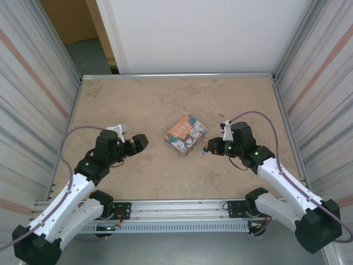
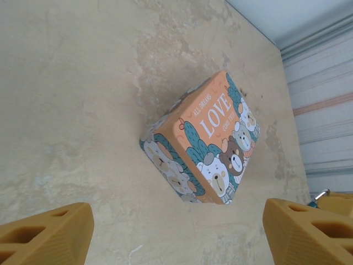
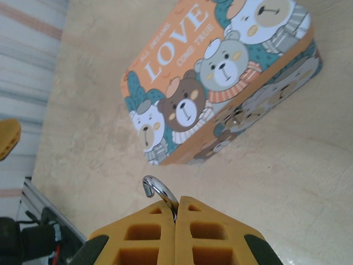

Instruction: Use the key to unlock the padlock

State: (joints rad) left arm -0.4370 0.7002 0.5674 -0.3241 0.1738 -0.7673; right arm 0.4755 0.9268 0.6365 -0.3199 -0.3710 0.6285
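- A tin printed with bears and the word LOVE lies flat near the middle of the worktop, well clear of every edge.
- The right gripper is just beside the tin, on the side toward the right edge. Its yellow fingers are pressed together on a small metal loop, which sticks out past the tips and curls like a hook.
- I take that loop for the padlock's open shackle (the rest is mostly buried between the pads).
- On the tin's side wall facing that gripper sits a small metal fitting. I judge it to be the tin's own clasp, though it is too small to read plainly.
- The left gripper hangs on the other side of the tin, toward the left edge and a little apart from it. Its fingers are spread wide with nothing between them but bare worktop.
- As I see it, the unlocking is done: the padlock is in the right gripper, and its shackle is open.
- Next, I would say, the open left fingers can draw away to the left, with no need to hold the tin.
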